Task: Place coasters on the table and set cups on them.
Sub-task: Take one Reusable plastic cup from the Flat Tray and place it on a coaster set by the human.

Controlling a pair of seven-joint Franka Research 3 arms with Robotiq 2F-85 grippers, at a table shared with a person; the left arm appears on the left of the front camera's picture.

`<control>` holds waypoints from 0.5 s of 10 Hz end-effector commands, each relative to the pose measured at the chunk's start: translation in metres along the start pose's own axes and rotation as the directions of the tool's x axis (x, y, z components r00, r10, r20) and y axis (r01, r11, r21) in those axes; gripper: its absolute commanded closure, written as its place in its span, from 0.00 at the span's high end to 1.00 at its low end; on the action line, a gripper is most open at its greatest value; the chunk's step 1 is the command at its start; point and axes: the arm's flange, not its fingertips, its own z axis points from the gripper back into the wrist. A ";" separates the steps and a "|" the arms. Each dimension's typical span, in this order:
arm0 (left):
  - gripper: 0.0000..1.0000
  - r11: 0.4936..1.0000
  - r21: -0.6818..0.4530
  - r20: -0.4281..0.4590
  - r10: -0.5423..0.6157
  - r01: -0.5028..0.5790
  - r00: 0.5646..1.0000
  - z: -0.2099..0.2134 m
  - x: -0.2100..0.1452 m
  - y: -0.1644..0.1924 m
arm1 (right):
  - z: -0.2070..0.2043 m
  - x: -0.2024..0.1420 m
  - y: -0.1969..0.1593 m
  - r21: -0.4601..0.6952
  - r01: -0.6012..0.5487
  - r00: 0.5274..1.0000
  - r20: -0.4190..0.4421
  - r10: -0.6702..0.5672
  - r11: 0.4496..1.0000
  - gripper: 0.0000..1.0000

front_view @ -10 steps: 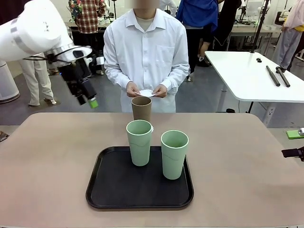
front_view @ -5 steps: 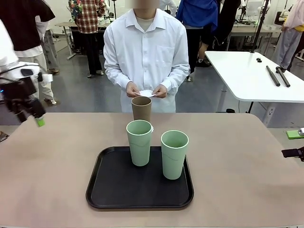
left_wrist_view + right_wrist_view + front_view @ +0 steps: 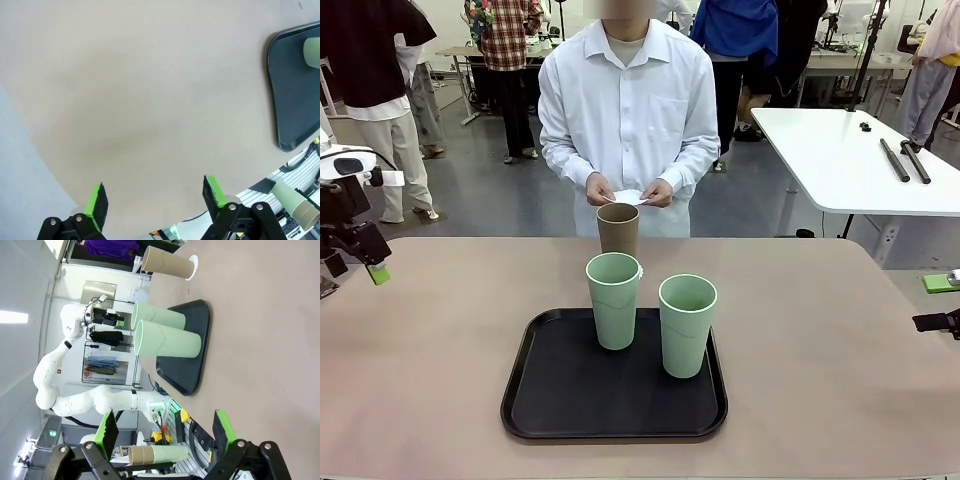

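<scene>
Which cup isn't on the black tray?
The tan-brown cup: it stands on a white coaster on the table, beyond the tray; both mint green cups stand on the tray.

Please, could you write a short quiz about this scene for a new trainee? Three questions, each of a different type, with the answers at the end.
1. True or false: both mint green cups stand on the black tray.
2. Where does the tan-brown cup stand? A) on the tray B) on a coaster on the table C) directly on the table
3. Fill in: the left gripper is ____ and holds nothing.
Key: 1 true; 2 B; 3 open.
</scene>
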 end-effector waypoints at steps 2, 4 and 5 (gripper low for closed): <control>1.00 0.965 -0.243 0.148 -0.070 0.104 0.987 0.005 -0.030 0.027 | 0.000 0.002 -0.001 0.013 -0.007 1.000 0.013 0.007 1.000 1.00; 1.00 0.852 -0.469 0.260 -0.119 0.233 0.958 0.016 -0.039 0.074 | 0.000 0.002 -0.001 0.013 -0.007 1.000 0.013 0.007 1.000 1.00; 1.00 0.740 -0.594 0.323 -0.138 0.314 0.936 0.004 -0.043 0.100 | 0.000 0.002 -0.001 0.013 -0.007 1.000 0.013 0.007 1.000 1.00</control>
